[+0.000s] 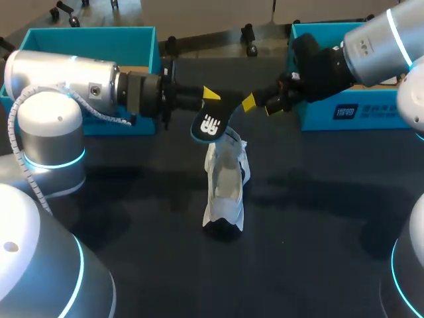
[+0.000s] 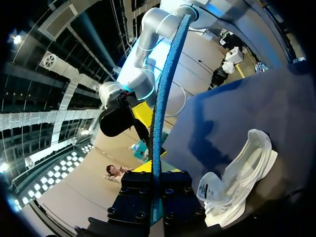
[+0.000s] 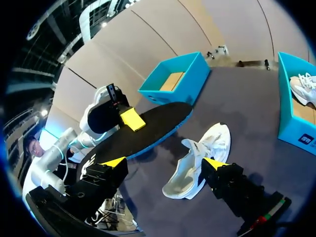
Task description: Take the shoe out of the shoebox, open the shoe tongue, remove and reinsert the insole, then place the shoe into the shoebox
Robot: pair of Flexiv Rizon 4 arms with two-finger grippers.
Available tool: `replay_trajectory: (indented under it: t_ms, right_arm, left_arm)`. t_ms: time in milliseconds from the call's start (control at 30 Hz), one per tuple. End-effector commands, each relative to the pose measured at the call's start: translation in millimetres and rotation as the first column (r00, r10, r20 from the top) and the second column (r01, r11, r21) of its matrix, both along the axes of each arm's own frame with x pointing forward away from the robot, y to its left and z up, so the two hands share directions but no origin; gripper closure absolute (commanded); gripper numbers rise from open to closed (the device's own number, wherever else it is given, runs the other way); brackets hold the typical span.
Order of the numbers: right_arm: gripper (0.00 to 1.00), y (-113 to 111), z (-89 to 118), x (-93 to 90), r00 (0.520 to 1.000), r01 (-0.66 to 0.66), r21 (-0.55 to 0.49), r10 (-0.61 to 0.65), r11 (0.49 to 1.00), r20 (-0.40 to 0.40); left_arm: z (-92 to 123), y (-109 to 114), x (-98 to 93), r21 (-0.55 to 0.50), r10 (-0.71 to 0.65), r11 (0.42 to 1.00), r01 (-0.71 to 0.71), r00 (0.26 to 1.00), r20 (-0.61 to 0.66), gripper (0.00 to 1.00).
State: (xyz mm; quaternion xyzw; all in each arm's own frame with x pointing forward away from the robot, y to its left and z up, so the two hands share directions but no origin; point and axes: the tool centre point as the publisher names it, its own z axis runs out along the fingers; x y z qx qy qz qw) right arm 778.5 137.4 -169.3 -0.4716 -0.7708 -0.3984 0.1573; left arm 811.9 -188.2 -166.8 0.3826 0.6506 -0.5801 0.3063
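A white shoe (image 1: pixel 225 192) lies on the dark table, opening up; it also shows in the wrist views (image 2: pixel 242 173) (image 3: pixel 197 163). Above it hangs a black insole (image 1: pixel 209 124) with a blue edge, and my left gripper (image 1: pixel 207 98) is shut on the middle of its long side. From the left wrist the insole (image 2: pixel 165 89) appears edge-on, between that gripper's (image 2: pixel 157 173) fingers. My right gripper (image 1: pixel 255 103) stands open just right of the insole, not touching it. In the right wrist view the insole (image 3: pixel 143 128) hangs ahead of the open gripper (image 3: pixel 163 165).
A blue shoebox (image 1: pixel 86 46) stands at the back left, also in the right wrist view (image 3: pixel 173 79). Another blue shoebox (image 1: pixel 344 112) stands at the back right, with a second white shoe (image 3: pixel 303 89) inside it. My arms' bases fill the near corners.
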Motion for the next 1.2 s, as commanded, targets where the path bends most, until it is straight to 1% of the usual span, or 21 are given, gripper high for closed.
replay_trajectory:
  t_ms: [33,400,467,500,533,633,667,700,767,800,833,867,933,1000,1067,1200]
  right_arm:
    - [0.0,0,0,-1.9,1.0,0.005,-0.006,-0.005,1.0,0.001]
    - [0.0,0,0,-1.9,1.0,0.005,-0.006,-0.005,1.0,0.001]
    - [0.0,0,0,-1.9,1.0,0.005,-0.006,-0.005,1.0,0.001]
    - [0.0,0,-1,-3.4,1.0,-0.003,-0.021,0.003,1.0,0.026]
    - [0.0,0,-2,-5.3,1.0,-0.012,-0.037,0.012,0.999,-0.001]
    - [0.0,-1,-4,-10.8,0.999,-0.044,-0.086,0.046,0.995,0.011]
    - [0.0,-1,-4,-12.6,0.998,-0.048,-0.102,0.052,0.994,0.039]
    - [0.0,0,-3,-15.1,0.998,-0.052,-0.115,0.055,0.992,0.021]
    - [0.0,1,-2,-20.3,0.996,-0.077,-0.153,0.082,0.985,0.029]
    - [0.0,2,-2,-21.9,0.996,-0.074,-0.161,0.08,0.984,0.032]
    - [0.0,2,-2,-25.4,0.993,-0.089,-0.172,0.1,0.981,0.06]
    - [0.0,3,-2,-27.1,0.993,-0.098,-0.174,0.108,0.98,0.048]
    - [0.0,4,-4,-30.3,0.989,-0.121,-0.197,0.134,0.973,0.056]
    - [0.0,4,-7,-32.6,0.987,-0.136,-0.214,0.152,0.967,0.058]
    - [0.0,6,-9,-34.4,0.985,-0.153,-0.219,0.168,0.964,0.05]
    - [0.0,5,-13,-38.3,0.977,-0.165,-0.248,0.192,0.955,0.089]
  left_arm:
    - [0,-1,-0.6,0.003,0.002,1.0,-0.002,1.0,0.0,1.0]
    - [0,-1,-0.6,0.003,0.002,1.0,-0.002,1.0,0.0,1.0]
    - [-1,-1,-2.1,0.009,-0.013,1.0,0.014,1.0,-0.019,1.0]
    - [-2,0,-1.9,0.009,-0.013,1.0,0.013,1.0,-0.027,1.0]
    - [-2,0,-1.4,0.008,-0.012,1.0,0.012,1.0,-0.024,1.0]
    - [-2,3,-0.6,0.007,-0.013,1.0,0.013,0.999,-0.046,1.0]
    - [-2,4,-1.0,0.009,-0.014,1.0,0.015,0.999,-0.05,1.0]
    - [-1,5,-1.5,0.009,-0.014,1.0,0.015,0.999,-0.049,1.0]
    - [0,7,-3.6,0.012,-0.021,1.0,0.021,0.998,-0.059,1.0]
    - [1,7,-4.1,0.013,-0.02,1.0,0.021,0.998,-0.059,1.0]
    - [2,9,-5.5,0.013,-0.02,1.0,0.021,0.998,-0.059,1.0]
    - [3,11,-6.7,0.012,-0.026,1.0,0.027,0.996,-0.08,1.0]
    - [4,13,-8.1,0.012,-0.026,1.0,0.027,0.996,-0.09,1.0]
    - [4,17,-9.4,0.009,-0.036,0.999,0.038,0.991,-0.132,1.0]
    - [6,20,-10.6,0.008,-0.035,0.999,0.036,0.99,-0.136,1.0]
    - [10,27,-14.7,-0.011,-0.047,0.999,0.046,0.985,-0.167,1.0]
